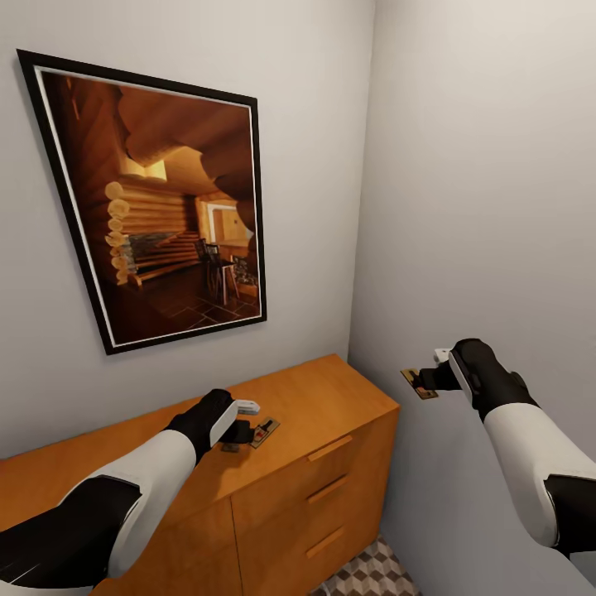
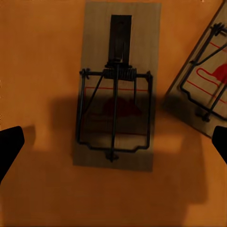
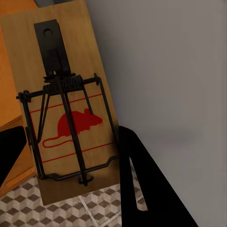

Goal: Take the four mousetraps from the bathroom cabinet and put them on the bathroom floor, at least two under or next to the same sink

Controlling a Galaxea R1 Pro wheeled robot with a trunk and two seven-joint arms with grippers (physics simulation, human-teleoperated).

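Hanging at the far left on the grey wall above the cabinet: a black-framed picture of a log interior. Lying flat on the cabinet's orange top, near its front edge and toward the right end: two mousetraps, side by side and slightly apart. Hovering straight above them, the left pincer, with fingers spread wide and not touching either board. Sitting squarely between the dark fingertips in the left wrist view: one mousetrap, with the second mousetrap angled off just beside it and partly cut by the frame. Casting a broad shadow over the first board and the wood around it.

Running below the top, down the cabinet's front: three drawers with wooden bar handles. Showing past the cabinet's right end, low down: a patch of the cube-patterned bathroom floor.

Standing close to the right: a plain grey side wall, meeting the picture wall in a corner behind the cabinet. Floating in the air beyond the cabinet's right end, close to that wall: the right pincer, pinching a third mousetrap by both long edges, red mouse print facing the wrist camera, well above the tiles.
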